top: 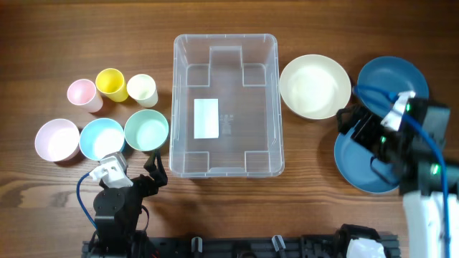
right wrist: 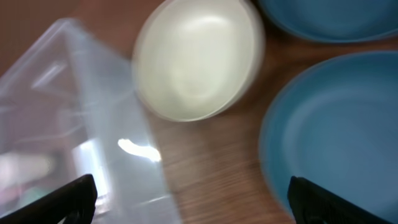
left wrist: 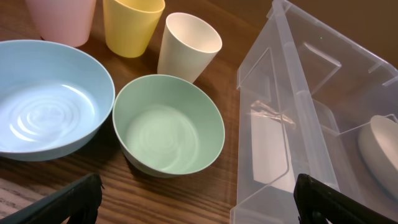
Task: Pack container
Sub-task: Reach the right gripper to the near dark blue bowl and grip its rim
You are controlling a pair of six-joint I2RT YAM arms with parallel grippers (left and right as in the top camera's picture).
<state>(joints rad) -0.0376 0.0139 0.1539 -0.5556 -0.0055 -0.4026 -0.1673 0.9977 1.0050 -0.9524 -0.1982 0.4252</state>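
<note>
The clear plastic container with a white label sits empty at the table's centre; it also shows in the left wrist view and the right wrist view. My left gripper is open and empty at the container's near left corner, just below the green bowl. My right gripper is open and empty above the nearer blue plate, beside the cream bowl. In the right wrist view the cream bowl and blue plate are blurred.
Left of the container stand a pink cup, a yellow cup, a cream cup, a pink bowl and a light blue bowl. A second blue plate lies at the far right.
</note>
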